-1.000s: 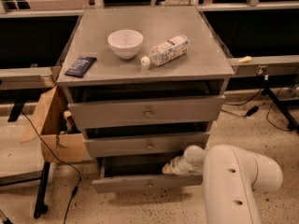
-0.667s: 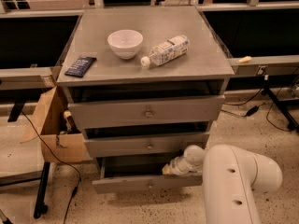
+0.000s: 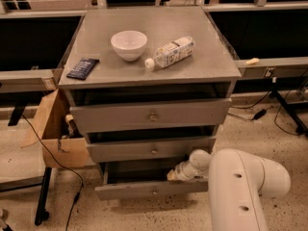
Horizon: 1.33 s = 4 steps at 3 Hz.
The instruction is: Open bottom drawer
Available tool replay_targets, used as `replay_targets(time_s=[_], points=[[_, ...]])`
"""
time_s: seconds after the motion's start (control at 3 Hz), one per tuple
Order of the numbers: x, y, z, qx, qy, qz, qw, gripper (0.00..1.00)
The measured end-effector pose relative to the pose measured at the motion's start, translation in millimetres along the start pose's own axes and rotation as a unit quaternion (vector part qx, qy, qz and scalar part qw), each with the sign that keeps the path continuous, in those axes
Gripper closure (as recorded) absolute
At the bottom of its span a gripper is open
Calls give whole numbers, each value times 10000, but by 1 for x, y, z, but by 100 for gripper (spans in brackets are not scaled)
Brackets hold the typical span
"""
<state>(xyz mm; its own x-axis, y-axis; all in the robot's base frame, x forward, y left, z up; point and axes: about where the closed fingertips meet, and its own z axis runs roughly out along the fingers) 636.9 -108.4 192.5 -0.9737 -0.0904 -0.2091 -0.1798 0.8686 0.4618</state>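
Note:
The grey cabinet [image 3: 144, 66] has three drawers. The bottom drawer [image 3: 144, 189], with the slimmest front and a small centre knob, stands pulled out a good way from the cabinet, and its dark inside shows behind the front panel. My gripper [image 3: 172, 175] reaches in from the right on the white arm [image 3: 240, 186] and sits at the top edge of the bottom drawer front, right of centre, just under the middle drawer [image 3: 153, 150]. The top drawer [image 3: 151, 115] and the middle drawer each stick out slightly.
On the cabinet top lie a white bowl [image 3: 129, 44], a plastic bottle on its side [image 3: 171, 53] and a dark packet [image 3: 83, 68]. A cardboard box [image 3: 53, 129] stands at the cabinet's left. Cables and a stand's legs [image 3: 284, 105] lie on the floor at right.

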Motion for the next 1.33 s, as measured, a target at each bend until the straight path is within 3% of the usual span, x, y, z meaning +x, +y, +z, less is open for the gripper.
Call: replay_targets(time_s=[1.33], points=[[-2,1,-2,-9,30,6,10000,100]])
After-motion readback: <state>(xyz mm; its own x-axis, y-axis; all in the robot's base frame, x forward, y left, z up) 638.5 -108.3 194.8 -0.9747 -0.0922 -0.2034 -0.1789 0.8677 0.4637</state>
